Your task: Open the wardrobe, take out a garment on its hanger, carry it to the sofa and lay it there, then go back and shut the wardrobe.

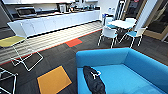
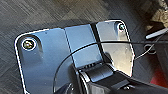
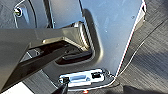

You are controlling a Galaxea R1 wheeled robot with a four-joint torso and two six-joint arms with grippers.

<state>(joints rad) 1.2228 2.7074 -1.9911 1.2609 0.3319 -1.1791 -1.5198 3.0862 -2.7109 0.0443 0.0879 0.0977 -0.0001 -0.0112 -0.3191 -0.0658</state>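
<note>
While garment (image 1: pixel 93 81) lies by sofa (image 1: pixel 140 65) seat's left edge | hanger (image 1: pixel 95 73) on top | jaws: right open, left can't tell | risk: limp fabric slides off edge.

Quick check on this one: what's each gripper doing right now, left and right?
Left gripper: cannot be told; fingers not made out.
Right gripper: open and empty.
The garment lies on the sofa, apart from both arms.
</note>
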